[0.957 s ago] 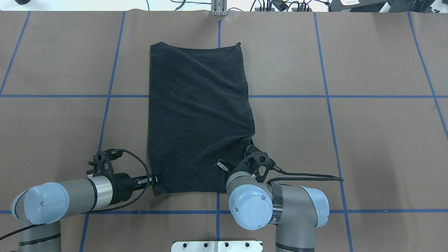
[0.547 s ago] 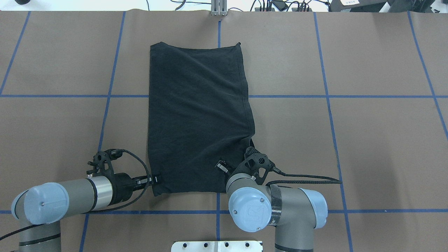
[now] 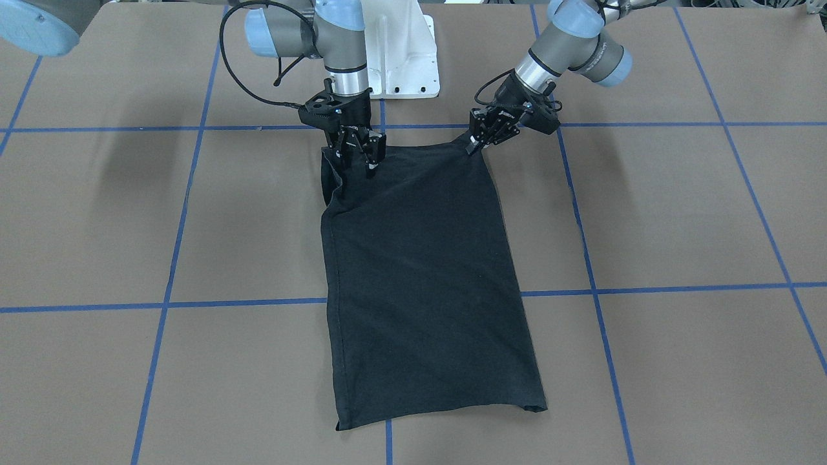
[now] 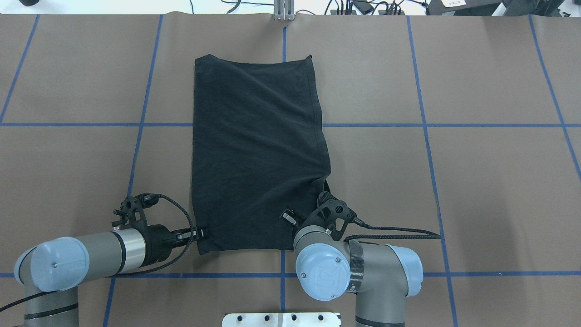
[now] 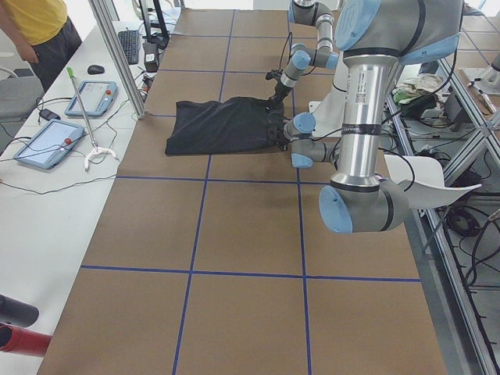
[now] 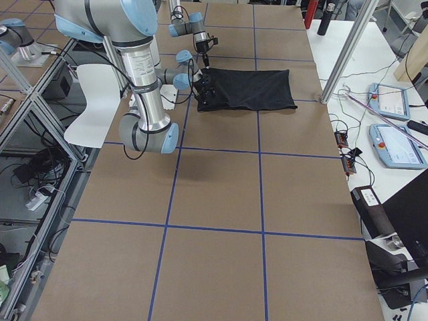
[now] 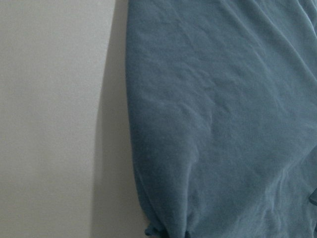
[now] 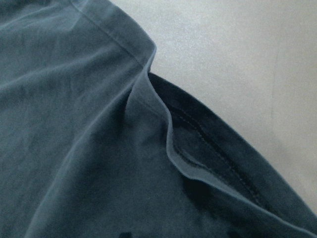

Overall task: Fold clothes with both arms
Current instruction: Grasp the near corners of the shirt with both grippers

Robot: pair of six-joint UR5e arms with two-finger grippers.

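The black T-shirt [image 4: 254,150] lies on the brown table, folded into a long strip with its graphic hidden. It also shows in the front view [image 3: 420,271]. My left gripper [image 4: 200,233] is shut on the shirt's near left corner, low at the table; in the front view it [image 3: 473,146] sits on the right. My right gripper [image 3: 358,161] stands over the near right corner with its fingers spread, open. One of its fingertips [image 4: 287,215] shows on the cloth. The right wrist view shows a raised hem fold [image 8: 163,134].
The white bolted pedestal [image 4: 281,319] stands at the near table edge between the arms. Blue tape lines grid the brown table [image 4: 454,91]. Beyond the far edge are a metal post [image 4: 284,11], cables, and a side bench with tablets [image 5: 47,141] and a person [image 5: 35,23].
My right arm's gripper has lowered a little and begun to close over the shirt's corner. My left arm and the shirt have not moved.
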